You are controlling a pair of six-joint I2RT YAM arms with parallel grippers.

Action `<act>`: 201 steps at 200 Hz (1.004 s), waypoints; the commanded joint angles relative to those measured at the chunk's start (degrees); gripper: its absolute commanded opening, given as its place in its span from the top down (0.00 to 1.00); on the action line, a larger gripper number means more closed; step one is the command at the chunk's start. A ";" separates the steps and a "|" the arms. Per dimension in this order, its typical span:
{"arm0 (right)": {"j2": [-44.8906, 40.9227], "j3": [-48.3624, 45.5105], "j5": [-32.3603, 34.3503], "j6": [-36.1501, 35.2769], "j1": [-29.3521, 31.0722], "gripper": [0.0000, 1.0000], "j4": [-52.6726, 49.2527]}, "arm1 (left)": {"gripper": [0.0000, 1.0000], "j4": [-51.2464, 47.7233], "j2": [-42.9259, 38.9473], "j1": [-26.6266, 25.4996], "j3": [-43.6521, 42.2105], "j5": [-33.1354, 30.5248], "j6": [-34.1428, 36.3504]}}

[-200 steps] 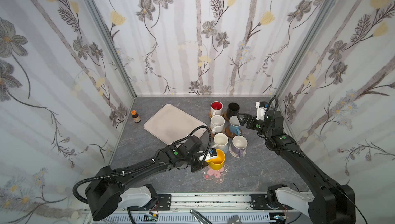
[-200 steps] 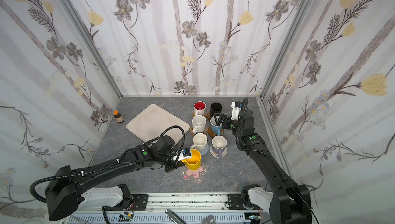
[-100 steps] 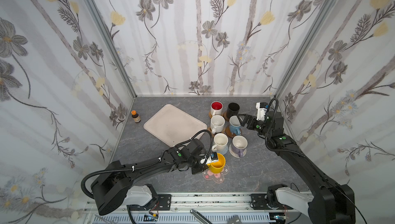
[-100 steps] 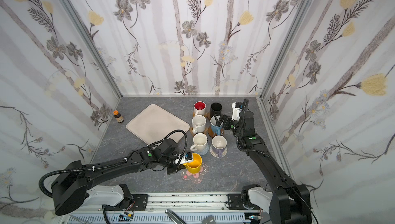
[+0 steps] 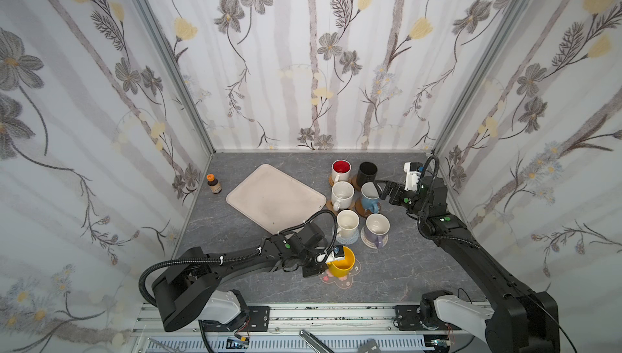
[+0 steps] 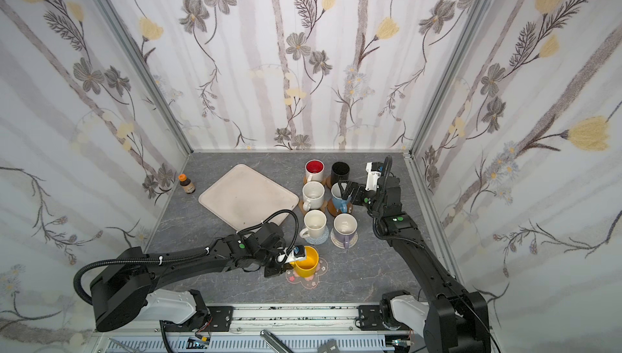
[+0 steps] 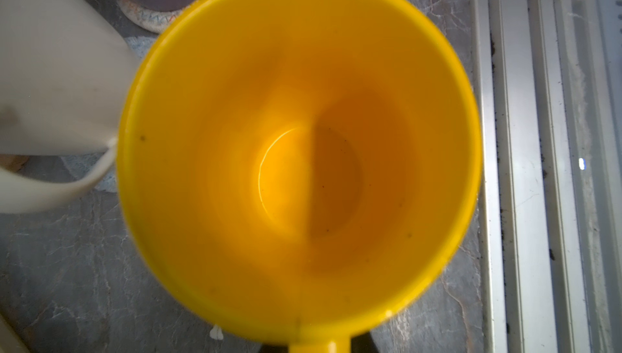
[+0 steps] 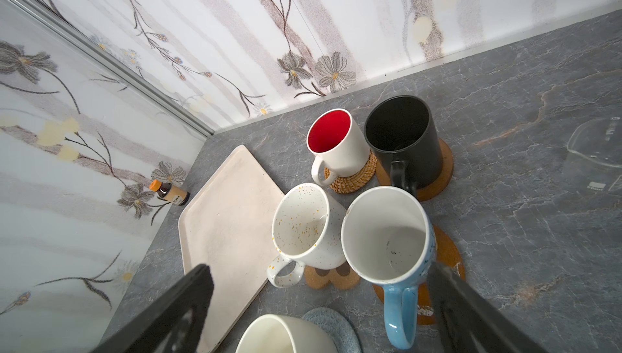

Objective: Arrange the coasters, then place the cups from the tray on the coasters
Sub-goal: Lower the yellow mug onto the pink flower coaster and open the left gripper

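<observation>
Moving nearer and lower than before, the left claw (image 5: 333,257) is pinching the yellow cup (image 5: 343,263) over the pink blossom coaster (image 5: 346,282), risking tipping it if releasing off-centre.

On my feed the yellow mug (image 7: 303,166) is glossy glazed ceramic, smooth inside with a few dark specks. The black mug (image 8: 404,146) reads matt. The red-lined white mug (image 8: 346,156) and the blue mug (image 8: 387,243) shine with glaze, and the speckled cream mug (image 8: 303,230) has a softer satin sheen. Under them I see a rough woven rattan coaster (image 8: 353,179), a smooth matt wooden coaster (image 8: 444,169), a cork-like paw-print coaster (image 8: 331,279) and a nubbly knitted yarn coaster (image 8: 340,321). The beige tray (image 8: 229,233) looks matt and chalky. The tabletop (image 8: 538,216) is matt, stone-veined grey. The beaker (image 8: 595,156) is clear glass; the rail (image 7: 525,132) is brushed metal.
</observation>
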 commanded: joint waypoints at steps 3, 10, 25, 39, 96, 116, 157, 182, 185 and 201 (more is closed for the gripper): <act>-0.39 -0.28 -0.54 -0.13 0.03 0.00 2.21 | 1.00 4.29 0.40 -0.01 -0.10 0.46 0.95; -0.46 -0.41 -0.54 -0.13 0.03 0.00 2.26 | 1.00 4.37 0.45 -0.02 -0.08 0.38 0.92; -0.57 -0.37 -0.53 -0.14 0.03 0.00 2.26 | 0.99 4.46 0.66 0.03 -0.18 0.07 0.86; -0.57 -0.37 -0.54 -0.15 0.03 0.00 2.32 | 0.95 4.55 0.87 -0.06 -0.19 -0.06 0.86; -1.00 -0.46 -0.39 -0.27 0.03 0.00 2.09 | 0.73 4.56 0.15 0.00 -0.63 -0.84 1.34; -1.09 -0.46 -0.28 -0.32 0.02 0.00 2.06 | 0.66 4.55 -0.69 0.06 -1.01 -1.14 1.30; -1.30 -0.18 -0.05 -0.39 -0.06 0.00 1.73 | 0.43 4.47 -1.87 -0.04 -1.27 -2.15 1.12; -1.78 -0.29 0.42 -0.48 -0.23 0.00 1.64 | 0.32 4.47 -3.05 0.01 -1.50 -2.95 1.33; -1.74 -0.28 0.36 -0.48 -0.23 0.00 1.64 | 0.29 4.47 -3.19 0.04 -1.51 -3.03 1.27; -1.88 -0.28 0.50 -0.48 -0.32 0.00 1.61 | 0.16 4.47 -3.86 -0.01 -1.47 -3.49 1.17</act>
